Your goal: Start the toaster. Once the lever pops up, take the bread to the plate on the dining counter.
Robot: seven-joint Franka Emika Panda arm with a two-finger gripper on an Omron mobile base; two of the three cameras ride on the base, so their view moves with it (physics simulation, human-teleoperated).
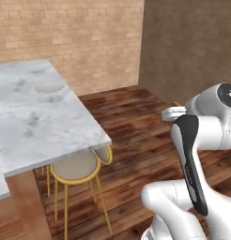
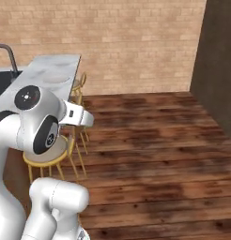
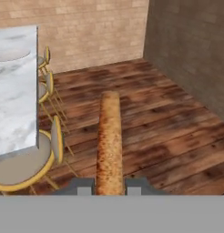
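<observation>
Bread rides edge-on, pinched in the gripper (carry leg), white plate at ten o'clock on the dining counter; next, swing over it.

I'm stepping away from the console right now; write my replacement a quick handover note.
Gripper: shut on the thin tan-brown bread slice, held edge-on between the fingertips, out over the wood floor.
Flat round white plate: on the white-grey marble dining counter, ahead and left, yellow-framed stools tucked beneath.
Done: bread is in hand.
Left: bring it over the counter and set it on the plate.
</observation>
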